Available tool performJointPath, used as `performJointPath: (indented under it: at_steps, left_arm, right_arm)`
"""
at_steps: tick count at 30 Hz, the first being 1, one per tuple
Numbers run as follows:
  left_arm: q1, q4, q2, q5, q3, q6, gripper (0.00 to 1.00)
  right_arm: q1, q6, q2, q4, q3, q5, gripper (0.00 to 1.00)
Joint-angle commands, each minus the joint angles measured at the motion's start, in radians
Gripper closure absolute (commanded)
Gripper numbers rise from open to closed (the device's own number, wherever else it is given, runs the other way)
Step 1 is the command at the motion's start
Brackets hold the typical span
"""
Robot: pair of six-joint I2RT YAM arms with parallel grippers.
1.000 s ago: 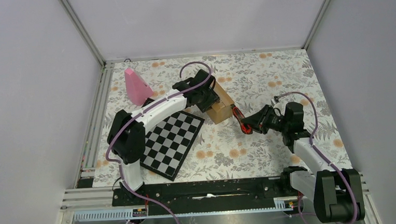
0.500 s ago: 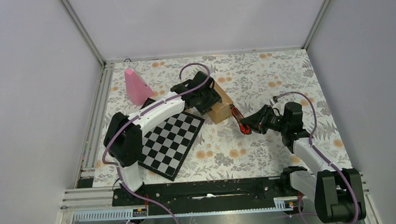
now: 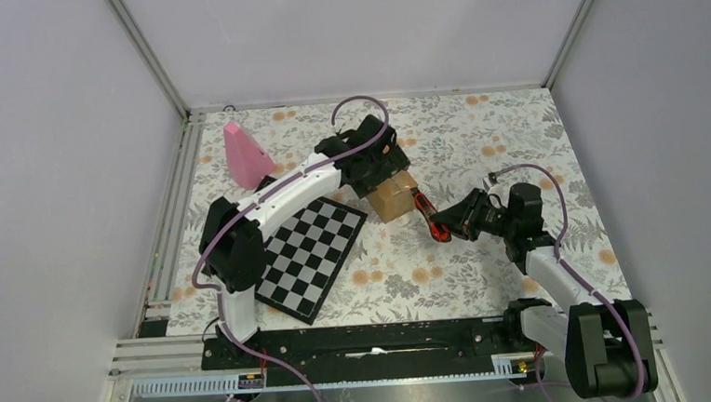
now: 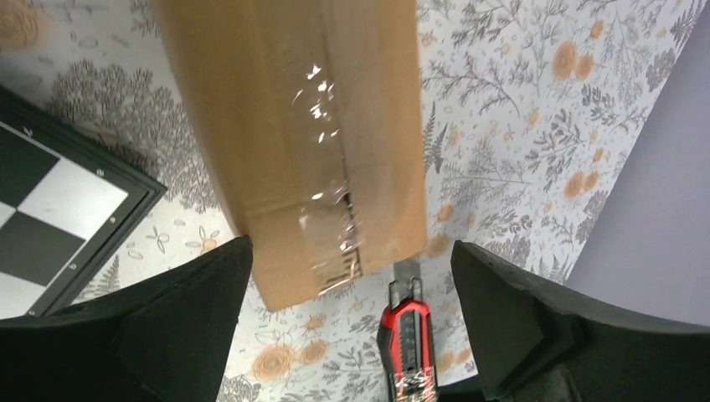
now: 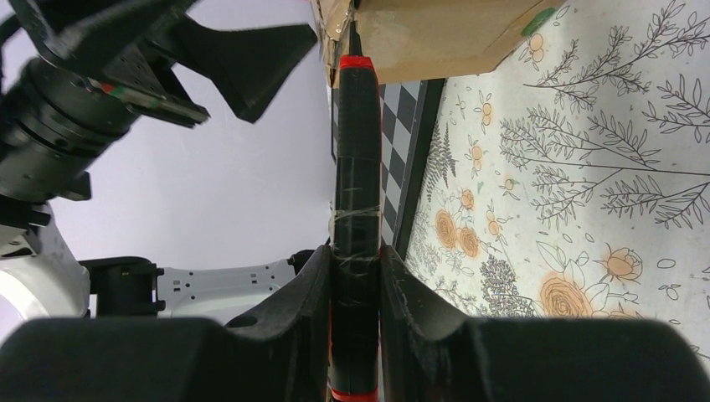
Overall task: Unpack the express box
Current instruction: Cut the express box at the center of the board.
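Presently, the step in hand is judged to be the cutting of the tape, with the carton not yet opened. On the floral surface point(image 3: 478, 137) a chessboard point(image 3: 308, 255) is laid toward the left, and the express box point(image 3: 391, 199) is found just beside the board's far right corner, near the middle of the surface. Its flaps are closed, and glossy tape is seen along the seam, wrinkled at the near end. The left hand point(image 4: 350, 244) is poised above the box with its fingers spread wide, one to each side of the box's end. A gap is visible on both sides in the left wrist view, so nothing is gripped. The right hand point(image 5: 356, 276) is clamped firmly on the handle of a red-and-black utility knife point(image 5: 357, 151), whose short blade is pointed at the end face of the box. The tip appears to meet the cardboard at the taped seam, though whether it has entered cannot be told. For the next move, it is judged that the box must be steadied by the left hand so that it is not pushed along the surface. The blade must then be drawn shallowly along the seam, so that the contents are not scored.
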Motion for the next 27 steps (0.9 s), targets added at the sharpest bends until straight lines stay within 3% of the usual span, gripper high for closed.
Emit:
performJointPath:
  at_steps: [1, 12, 27]
  left_arm:
    - [-0.003, -0.105, 0.049, -0.115, 0.139, 0.090, 0.01]
    - [0.003, -0.236, 0.149, -0.235, 0.254, 0.132, 0.01]
    - [0.091, -0.195, 0.156, -0.237, 0.236, 0.122, 0.02]
  right_arm:
    - [0.016, -0.016, 0.014, 0.027, 0.020, -0.013, 1.00]
    - [0.020, -0.015, 0.029, 0.047, 0.021, -0.017, 1.00]
    - [0.019, -0.016, 0.029, 0.048, 0.015, -0.019, 1.00]
